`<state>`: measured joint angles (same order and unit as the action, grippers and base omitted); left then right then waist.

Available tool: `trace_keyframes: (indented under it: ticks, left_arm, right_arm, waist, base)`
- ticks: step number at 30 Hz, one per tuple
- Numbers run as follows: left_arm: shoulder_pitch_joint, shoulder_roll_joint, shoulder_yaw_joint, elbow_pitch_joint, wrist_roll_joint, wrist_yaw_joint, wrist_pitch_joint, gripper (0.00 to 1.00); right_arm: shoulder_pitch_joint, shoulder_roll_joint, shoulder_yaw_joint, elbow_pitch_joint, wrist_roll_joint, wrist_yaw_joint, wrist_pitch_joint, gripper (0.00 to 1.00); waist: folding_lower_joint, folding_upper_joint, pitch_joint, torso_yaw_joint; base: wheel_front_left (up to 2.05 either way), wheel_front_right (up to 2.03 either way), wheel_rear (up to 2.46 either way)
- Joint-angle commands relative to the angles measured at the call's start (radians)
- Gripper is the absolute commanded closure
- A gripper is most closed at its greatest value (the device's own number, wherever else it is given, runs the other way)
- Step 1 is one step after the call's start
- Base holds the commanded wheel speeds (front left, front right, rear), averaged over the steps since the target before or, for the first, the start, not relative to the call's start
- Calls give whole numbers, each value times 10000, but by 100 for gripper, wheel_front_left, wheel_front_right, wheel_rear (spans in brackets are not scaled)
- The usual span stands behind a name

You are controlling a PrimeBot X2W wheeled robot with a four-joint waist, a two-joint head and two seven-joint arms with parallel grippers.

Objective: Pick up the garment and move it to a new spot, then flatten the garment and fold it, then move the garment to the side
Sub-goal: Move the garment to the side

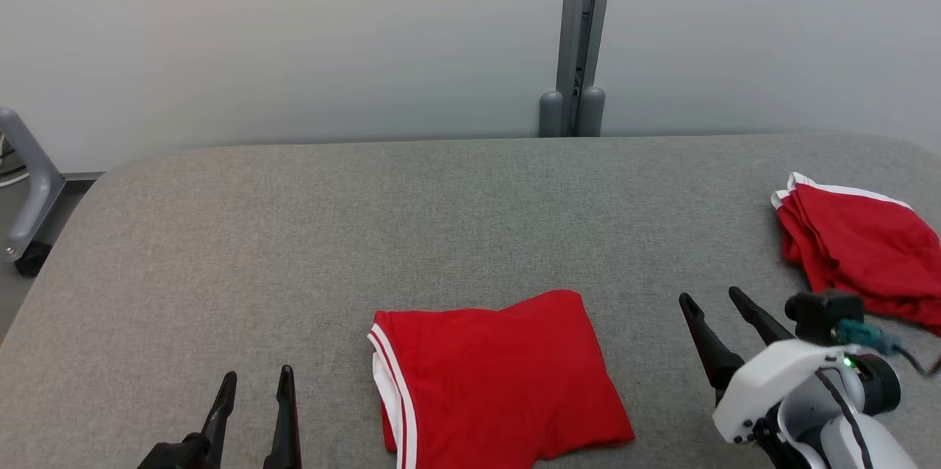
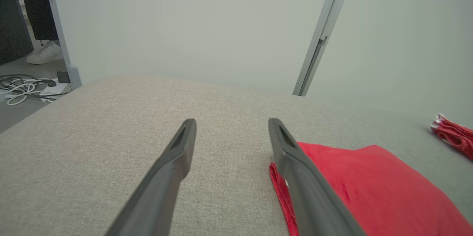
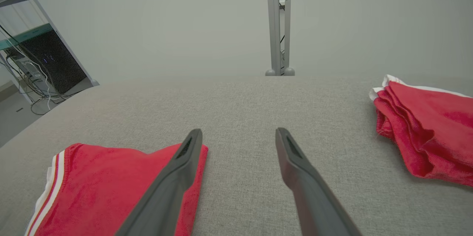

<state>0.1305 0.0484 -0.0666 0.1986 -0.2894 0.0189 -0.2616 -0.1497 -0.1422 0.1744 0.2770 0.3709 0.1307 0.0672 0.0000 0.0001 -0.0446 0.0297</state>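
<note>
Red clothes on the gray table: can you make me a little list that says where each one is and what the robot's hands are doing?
surface: gray fabric table
middle garment: red with white stripes, lying flat and folded, near edge
side garment: red with white trim, folded, far right
left gripper: open, empty, left of the middle garment
right gripper: open, empty, between the two garments
behind the table: gray post against a pale wall
</note>
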Motion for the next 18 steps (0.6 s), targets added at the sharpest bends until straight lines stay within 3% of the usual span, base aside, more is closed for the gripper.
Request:
trace_keyframes:
  ticks: [1,4,8,18]
  left_arm:
    - [-181,42,-40,-3,-18,19,-45,0]
    - [-237,47,-158,38,-48,23,-45,0]
    - [-308,44,-259,-15,-81,96,-45,0]
    - [-684,45,-389,-72,-8,34,-45,0]
  right_arm:
    - [-317,-262,220,99,398,2,821,0]
    - [-944,-477,559,431,1399,6,2712,0]
    - [-1277,-627,1207,871,2281,3,4130,0]
    - [-1620,-269,1713,2274,2859,3,4215,0]
  waist:
    - [0,-1,68,156]
    - [0,-1,150,416]
    - [0,-1,306,703]
    - [0,-1,1022,1048]
  base:
    - [0,0,0]
    - [0,0,0]
    - [0,0,0]
    - [0,0,0]
